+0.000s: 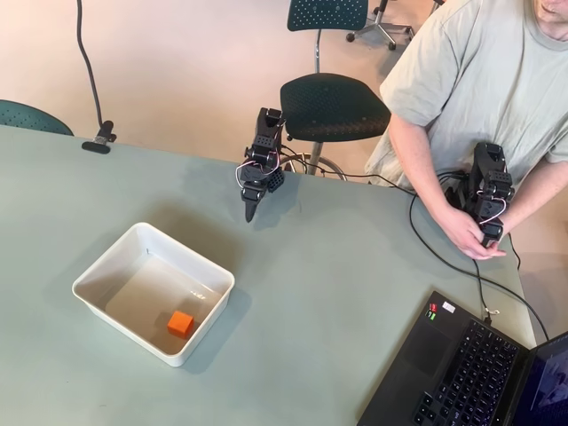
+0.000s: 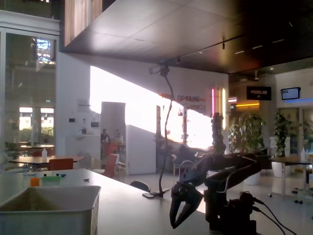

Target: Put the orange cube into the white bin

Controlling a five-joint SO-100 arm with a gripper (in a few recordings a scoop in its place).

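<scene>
Small orange cube [image 1: 180, 323] flat inside shallow white bin [image 1: 106, 263], near its corner.

The arm [image 1: 263, 146] is seen folded low over the far edge of the table in the overhead view, its links black, with thin wires looped at the wrist. The gripper [image 1: 250, 213] is pointed down and toward the near side, and nothing is held. In the fixed view the arm [image 2: 230, 171] is stretched leftward from its base, the forearm sloped down. The gripper [image 2: 178, 215] is hung tip-down just above the tabletop; its fingers are parted slightly, with a narrow gap visible between them.
</scene>
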